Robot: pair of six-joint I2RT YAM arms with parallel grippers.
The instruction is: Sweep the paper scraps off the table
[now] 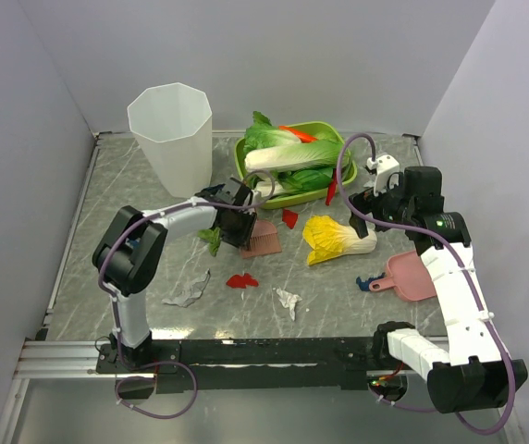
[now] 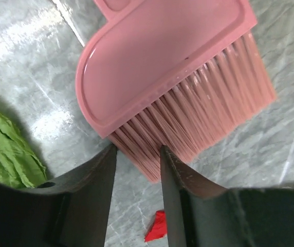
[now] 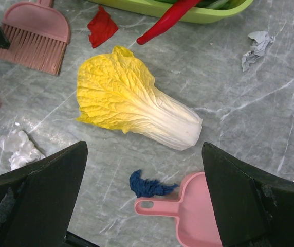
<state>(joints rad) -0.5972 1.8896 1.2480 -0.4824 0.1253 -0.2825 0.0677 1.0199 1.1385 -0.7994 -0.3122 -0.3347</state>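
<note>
Currently nothing is swept: the paper scraps (image 1: 242,280) all lie loose on the table (image 1: 107,203).

- Two red bits sit mid-table, one just right of the brush (image 1: 263,239), the other nearer the near edge.
- A white-grey bit (image 1: 188,291) and a white bit (image 1: 289,301) lie toward the near edge.
- A green bit (image 2: 3,149) rests just left of the brush.
- A dark blue bit (image 3: 149,186) lies just beside the dustpan (image 1: 411,276) handle, toward the right edge.

My left gripper (image 2: 138,154) is partly open, its fingers astride the bristle tips and not pinching. I cannot tell whether they touch the bristles. My right gripper (image 3: 144,149) hangs wide apart over the toy cabbage (image 3: 136,105), holding nothing.

Judgement: the task is at its very start. Remaining: grasp the brush, grasp the dustpan, and gather every bit off the tabletop.
</note>
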